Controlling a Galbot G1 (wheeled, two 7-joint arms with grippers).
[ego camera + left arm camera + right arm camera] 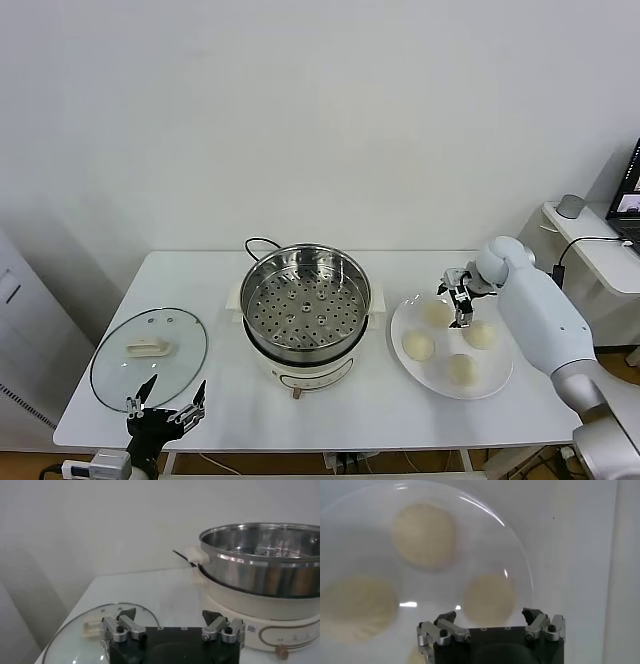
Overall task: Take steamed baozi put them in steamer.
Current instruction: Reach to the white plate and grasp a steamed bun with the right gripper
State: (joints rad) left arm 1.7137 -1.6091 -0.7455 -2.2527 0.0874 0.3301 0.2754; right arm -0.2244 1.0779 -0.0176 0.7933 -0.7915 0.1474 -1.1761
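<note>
Several cream-white steamed baozi lie on a white plate [398, 325] right of the steamer [305, 305], a shiny steel basket with a perforated floor on a white cooker base. My right gripper [460, 300] hovers open over the plate's far side, above the far baozi [437, 314]. In the right wrist view its open jaws [490, 617] frame one baozi [489, 597] below, with two others [423, 535] [357, 607] farther off. My left gripper [165, 405] stands open and empty at the table's front left; in the left wrist view [169, 616] the steamer [260, 555] is seen beyond it.
A round glass lid [150, 355] with a cream handle lies flat on the table left of the steamer, just beyond the left gripper, and also shows as the lid [90, 630] in the left wrist view. A black cord [258, 243] runs behind the cooker. A side desk [590, 250] stands far right.
</note>
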